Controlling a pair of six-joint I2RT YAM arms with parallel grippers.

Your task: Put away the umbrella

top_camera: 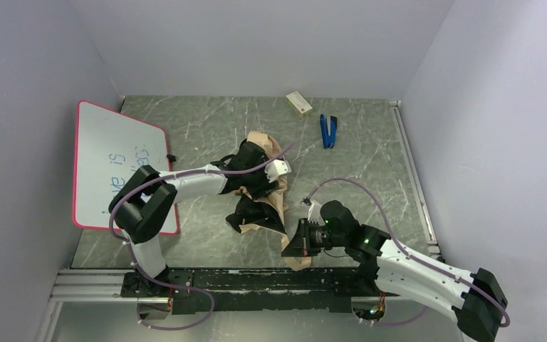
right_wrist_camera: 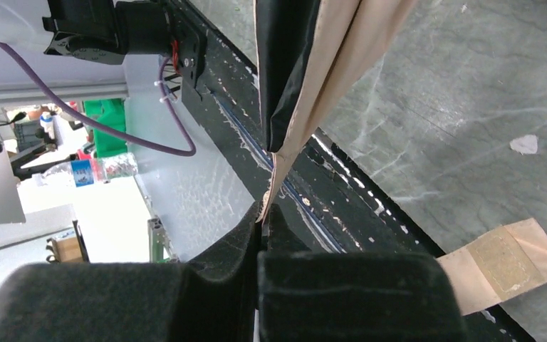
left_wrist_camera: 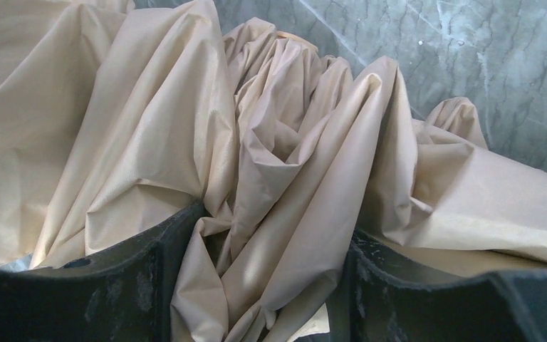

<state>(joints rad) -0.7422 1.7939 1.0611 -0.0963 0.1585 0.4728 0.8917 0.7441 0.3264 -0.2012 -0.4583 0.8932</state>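
Observation:
The beige umbrella point(top_camera: 278, 201) lies crumpled in the middle of the table, its dark inner side partly showing. My left gripper point(top_camera: 256, 182) is on top of it. In the left wrist view the gripper point(left_wrist_camera: 274, 235) is closing on a thick bunch of the umbrella's fabric point(left_wrist_camera: 149, 128). My right gripper point(top_camera: 293, 242) is at the umbrella's near edge by the table's front. In the right wrist view the gripper point(right_wrist_camera: 263, 214) is shut on a thin edge of the fabric point(right_wrist_camera: 327, 71), pulled taut. The tan closure strap point(right_wrist_camera: 502, 260) lies flat on the table beside it.
A whiteboard with a red rim point(top_camera: 117, 164) lies at the left. A small white box point(top_camera: 299, 103) and a blue tool point(top_camera: 328, 131) lie at the back right. The black rail point(top_camera: 256, 281) runs along the near edge. Walls close in on three sides.

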